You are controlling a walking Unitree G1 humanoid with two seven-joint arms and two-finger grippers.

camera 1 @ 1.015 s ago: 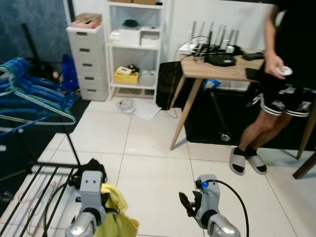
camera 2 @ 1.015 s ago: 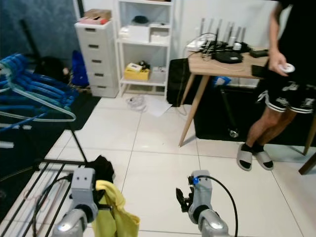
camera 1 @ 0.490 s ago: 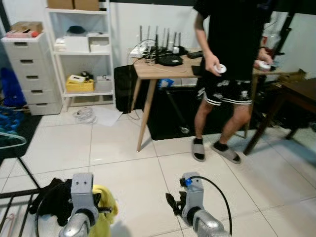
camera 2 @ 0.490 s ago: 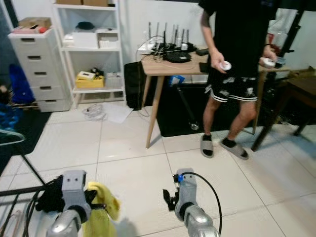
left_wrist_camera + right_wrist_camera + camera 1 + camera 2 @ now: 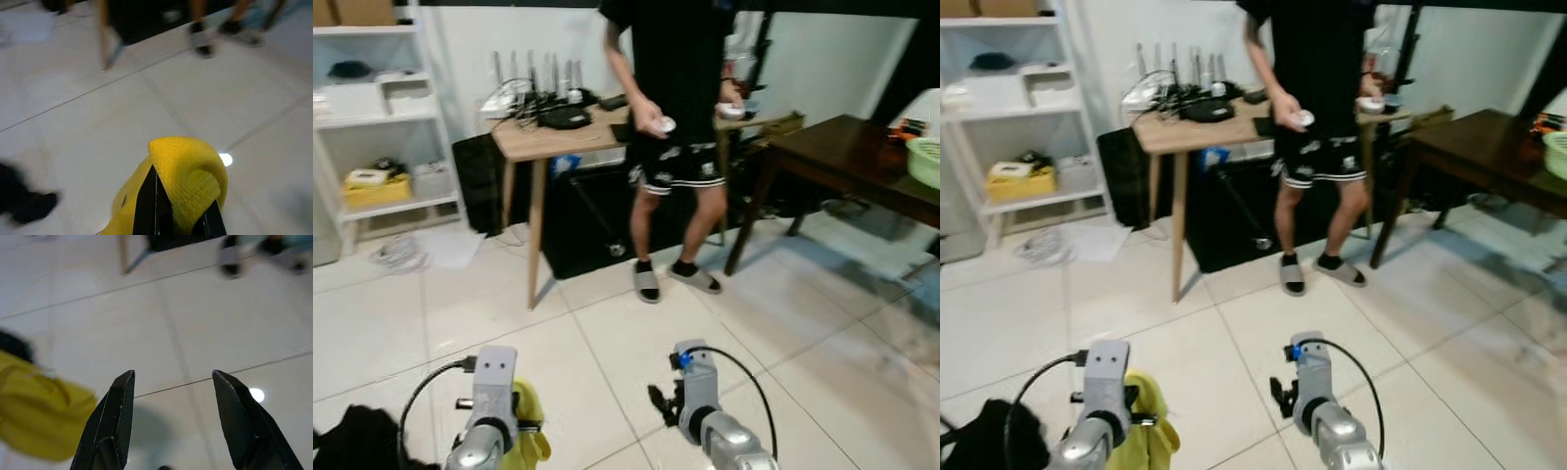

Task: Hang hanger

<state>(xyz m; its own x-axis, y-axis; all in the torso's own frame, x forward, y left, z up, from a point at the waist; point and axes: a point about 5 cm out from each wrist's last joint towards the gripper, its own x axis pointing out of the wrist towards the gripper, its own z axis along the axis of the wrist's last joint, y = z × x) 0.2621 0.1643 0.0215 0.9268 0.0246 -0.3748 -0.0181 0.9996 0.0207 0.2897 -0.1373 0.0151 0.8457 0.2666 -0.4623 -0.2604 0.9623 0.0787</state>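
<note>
The left gripper (image 5: 161, 205), jaws clenched on a yellow cloth (image 5: 188, 171), carries it low over the tiled floor (image 5: 607, 343). The right gripper (image 5: 171, 421) hangs with jaws released and empty. No hanger or rail can be seen, so the carrying step seems in hand; next calls for finding the rail. A person (image 5: 671, 117) stands ahead beside a wooden desk (image 5: 533, 142), with a dark table (image 5: 842, 162) at right.

White tiled floor (image 5: 783, 323), papers (image 5: 440, 245), perhaps cables (image 5: 396, 255)
</note>
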